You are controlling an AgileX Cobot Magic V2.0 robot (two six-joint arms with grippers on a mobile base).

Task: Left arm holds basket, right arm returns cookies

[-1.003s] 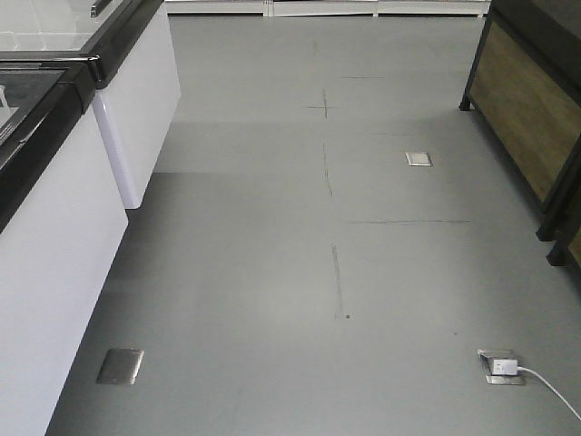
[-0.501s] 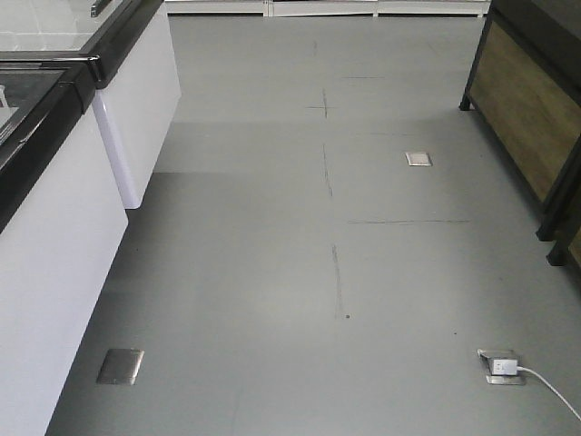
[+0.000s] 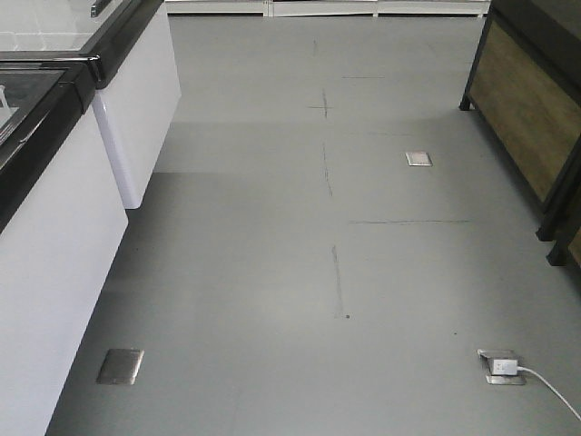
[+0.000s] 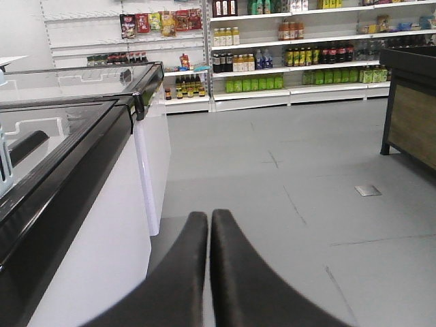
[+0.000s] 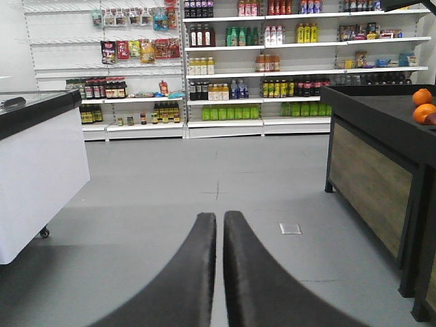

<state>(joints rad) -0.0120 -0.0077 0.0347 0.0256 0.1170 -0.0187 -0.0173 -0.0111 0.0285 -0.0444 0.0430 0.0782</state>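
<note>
Grey shop floor [image 3: 272,272] between white chest freezers [image 3: 54,254] at left and wood-panelled stand [image 5: 371,184] at right; stocked shelves [image 5: 272,61] behind; left gripper [image 4: 208,216] and right gripper [image 5: 220,216] both pinched together, empty; basket, cookies: whereabouts untellable from these views

left gripper [image 4: 209,215], black, wedge-shaped, closed tight, pointing forward, right gripper [image 5: 219,216], same look, closed to a slim gap

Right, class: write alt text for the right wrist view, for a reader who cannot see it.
The right arm's black end effector, closed and empty, points down a grey shop aisle toward shelves of bottled drinks. A white freezer cabinet stands at picture left, a dark counter holding oranges at picture right.
</note>
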